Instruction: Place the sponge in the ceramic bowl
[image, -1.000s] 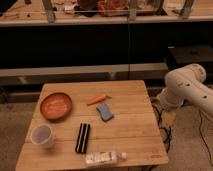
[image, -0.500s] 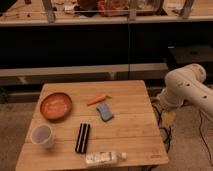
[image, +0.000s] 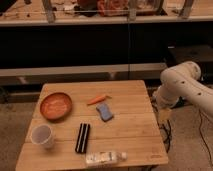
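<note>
Here, bent arm (image: 182, 86) hangs gripper (image: 163, 117) beside the table's (image: 132, 130) edge; fingers open.

No legible text or labels anywhere

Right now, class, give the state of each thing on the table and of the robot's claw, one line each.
ceramic bowl: upright, empty
sponge: flat on the table, outside the ceramic bowl
white cup: upright
carrot: lying flat
black block: lying flat
bottle: on its side
claw: open, empty, off the table's right edge
</note>
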